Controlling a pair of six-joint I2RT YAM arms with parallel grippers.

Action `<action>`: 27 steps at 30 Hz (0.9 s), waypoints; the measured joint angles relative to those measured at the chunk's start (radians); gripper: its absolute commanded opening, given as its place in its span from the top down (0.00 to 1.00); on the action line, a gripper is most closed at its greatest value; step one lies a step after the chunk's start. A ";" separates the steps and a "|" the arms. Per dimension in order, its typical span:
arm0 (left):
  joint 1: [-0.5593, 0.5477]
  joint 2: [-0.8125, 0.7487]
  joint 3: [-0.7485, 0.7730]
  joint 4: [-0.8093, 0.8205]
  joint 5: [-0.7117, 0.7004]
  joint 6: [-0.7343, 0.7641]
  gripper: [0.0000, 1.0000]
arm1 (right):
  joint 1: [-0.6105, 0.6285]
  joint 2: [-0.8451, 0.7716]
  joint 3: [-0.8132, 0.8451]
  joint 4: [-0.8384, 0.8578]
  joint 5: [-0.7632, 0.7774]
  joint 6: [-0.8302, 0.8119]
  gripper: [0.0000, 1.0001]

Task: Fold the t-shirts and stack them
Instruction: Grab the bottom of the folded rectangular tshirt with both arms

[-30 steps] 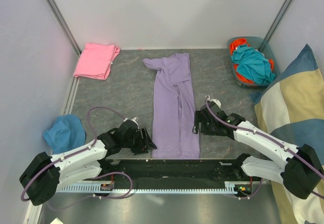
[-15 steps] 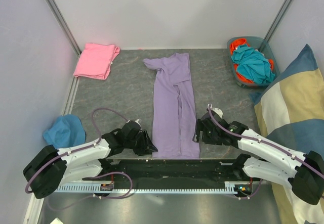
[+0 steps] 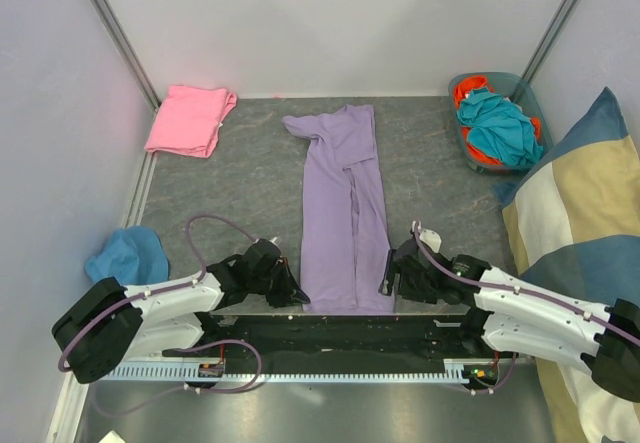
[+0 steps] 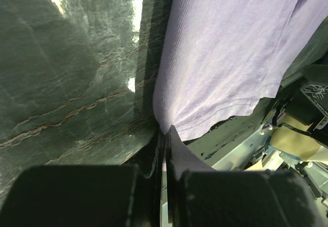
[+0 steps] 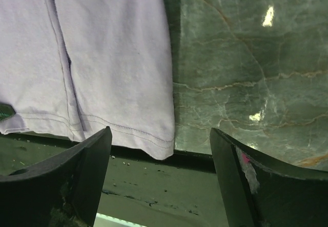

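My left claw (image 4: 165, 135) is pinched tight on the near left hem corner of the soft, short-sleeved lavender t-shirt (image 3: 345, 203). The cloth bunches up right at my fingertips. My right claw (image 5: 160, 137) stands wide over that shirt's near right hem corner, gripping nothing. The lavender t-shirt lies flat as a long narrow strip, its sides turned in, its collar end away from me and its hem at the near rim of the glossy grey veined stone worktop (image 3: 230, 193). I judge it light and limp, with no stiffness to help me, so one held corner would only drag and skew it. I would want both hem corners, each pinch catching every layer so the turned-in sides do not slip apart as the hem goes toward the collar. The polished surface under it looks slick, so the cloth should slide easily and may creep. To the far left of the lavender t-shirt sits a folded pink cotton t-shirt (image 3: 188, 120), presumably where the stack goes. Left of its hem lies a crumpled blue cloth (image 3: 125, 261). To its far right is a heap of teal and orange garments (image 3: 495, 123), and to its right a big blue, cream and tan striped cushion (image 3: 580, 193). Plain pale walls close in around.
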 measured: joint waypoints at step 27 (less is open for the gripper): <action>0.000 -0.090 -0.004 -0.113 -0.036 0.001 0.98 | 0.189 -0.043 -0.148 0.141 0.086 0.369 0.43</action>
